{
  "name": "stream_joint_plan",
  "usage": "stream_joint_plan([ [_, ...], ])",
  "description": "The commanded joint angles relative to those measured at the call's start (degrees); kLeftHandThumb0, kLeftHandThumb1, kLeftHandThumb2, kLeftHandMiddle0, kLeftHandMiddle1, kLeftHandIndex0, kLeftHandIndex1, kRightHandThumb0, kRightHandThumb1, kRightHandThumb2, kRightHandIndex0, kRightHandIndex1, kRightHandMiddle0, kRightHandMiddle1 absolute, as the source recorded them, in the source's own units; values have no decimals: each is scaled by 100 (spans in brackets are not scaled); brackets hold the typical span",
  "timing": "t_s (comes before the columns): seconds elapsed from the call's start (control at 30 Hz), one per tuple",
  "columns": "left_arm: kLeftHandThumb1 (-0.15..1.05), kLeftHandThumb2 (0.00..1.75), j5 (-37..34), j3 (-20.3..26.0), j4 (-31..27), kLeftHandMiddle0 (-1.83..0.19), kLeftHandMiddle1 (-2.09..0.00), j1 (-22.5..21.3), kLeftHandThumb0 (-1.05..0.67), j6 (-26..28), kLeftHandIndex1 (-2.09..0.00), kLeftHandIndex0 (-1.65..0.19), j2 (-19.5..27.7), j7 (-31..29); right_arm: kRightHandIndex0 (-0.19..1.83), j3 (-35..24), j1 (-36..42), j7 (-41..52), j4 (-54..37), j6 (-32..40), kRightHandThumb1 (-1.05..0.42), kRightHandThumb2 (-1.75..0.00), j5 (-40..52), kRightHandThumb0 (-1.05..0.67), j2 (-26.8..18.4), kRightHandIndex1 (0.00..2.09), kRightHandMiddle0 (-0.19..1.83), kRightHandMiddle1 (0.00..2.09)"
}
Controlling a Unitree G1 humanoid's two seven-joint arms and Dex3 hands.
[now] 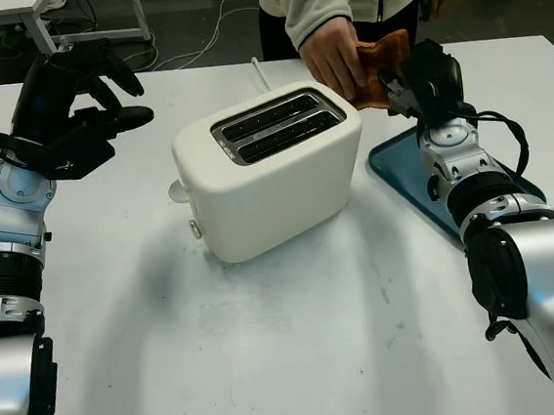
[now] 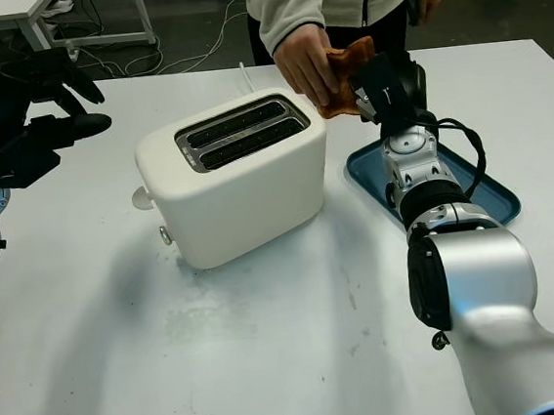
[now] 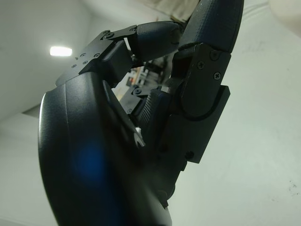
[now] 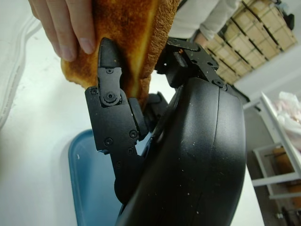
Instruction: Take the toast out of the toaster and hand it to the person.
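The right hand [image 2: 383,84] has its fingers [image 4: 109,89] pinched on the toast [image 4: 127,33], held up beyond the toaster [image 1: 268,169] and above the far end of the blue tray [image 1: 401,171]. The person's hand [image 1: 333,57] already grips the slice's other side, just past the robot's fingertips. To do this well, hold steady and loosen only once the person bears the weight. The left hand [image 1: 77,114] is empty, well off to the side.

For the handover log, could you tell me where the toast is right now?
The toast is up behind the toaster, gripped by the right hand and the person's hand, beyond the blue tray.
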Motion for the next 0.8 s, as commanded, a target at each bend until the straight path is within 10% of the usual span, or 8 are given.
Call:
stream_joint_plan([
  [0.0, 92, 2, -38, 15, 32, -82, -133, 54, -105, -25, -133, -71, -14, 33, 40, 224, -15, 311, -26, -173, -92, -16, -191, -79, -145, 66, 48, 43],
  [0.13, 92, 3, -54, 20, 38, -82, -133, 59, -105, -35, -133, -71, -11, 16, 3, 306, 0, 810, -70, -356, -92, -10, -184, -95, -269, 4, 5, 2],
  [0.77, 92, 5, -162, 293, -535, -85, -129, 648, -105, 360, -131, -70, -37, 232, 0, 271, 1396, -36, -1138, -2319, -84, -1, -11, -80, -595, 0, 0, 0],
])
